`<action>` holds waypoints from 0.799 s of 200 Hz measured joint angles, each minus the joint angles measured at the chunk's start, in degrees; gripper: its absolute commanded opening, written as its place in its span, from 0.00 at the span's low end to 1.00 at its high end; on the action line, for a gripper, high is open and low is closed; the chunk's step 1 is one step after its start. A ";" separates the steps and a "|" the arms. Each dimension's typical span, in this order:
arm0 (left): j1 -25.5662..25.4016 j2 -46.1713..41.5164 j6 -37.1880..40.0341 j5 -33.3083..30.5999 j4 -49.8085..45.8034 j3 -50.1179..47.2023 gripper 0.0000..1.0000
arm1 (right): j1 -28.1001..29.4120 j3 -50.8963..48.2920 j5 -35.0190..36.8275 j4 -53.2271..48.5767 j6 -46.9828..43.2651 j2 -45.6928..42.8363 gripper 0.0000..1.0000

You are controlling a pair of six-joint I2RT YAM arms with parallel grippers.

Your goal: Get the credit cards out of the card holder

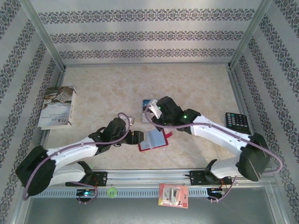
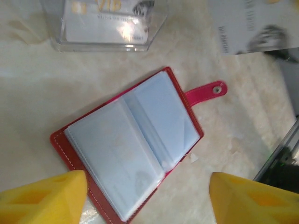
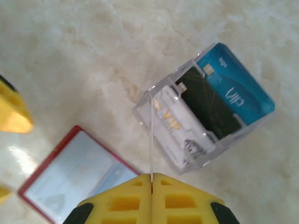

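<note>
Near the open card holder [image 2: 131, 149], the left gripper [image 2: 147, 186] stood released, fingers wide; the right gripper [image 3: 152, 177] was clenched by the clear stand [image 3: 154, 100] holding 3 credit cards [image 3: 236, 93].

One red card holder [image 2: 135, 144], four credit cards [image 3: 212, 109], one clear stand [image 3: 147, 109], one calculator [image 1: 236, 122], one booklet [image 1: 58, 107], one blister pack [image 1: 173, 195].

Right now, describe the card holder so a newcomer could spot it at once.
Near the middle of the beige table, just on the near side of the clear stand, lies the card holder. It is an open red wallet with pale blue-grey pockets and a snap tab, unlike the red-and-white blister pack at the front edge.
</note>
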 measured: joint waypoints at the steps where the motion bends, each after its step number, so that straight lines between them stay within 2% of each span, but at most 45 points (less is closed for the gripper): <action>1: 0.02 -0.22 0.09 0.00 -0.13 -0.04 0.89 | -0.09 0.20 -0.11 -0.11 -0.28 0.22 0.00; 30: 0.52 -8.17 -1.14 -1.22 -5.53 -2.16 1.00 | -3.45 6.95 -3.54 -2.82 -8.85 7.10 0.00; 71: 1.99 -17.53 -2.64 -2.89 -11.93 -4.55 1.00 | -7.50 12.94 -8.44 -5.92 -16.35 12.26 0.00; 160: 5.79 -17.84 -3.82 -2.99 -16.87 -5.95 1.00 | -8.96 16.17 -10.69 -8.52 -22.88 21.07 0.00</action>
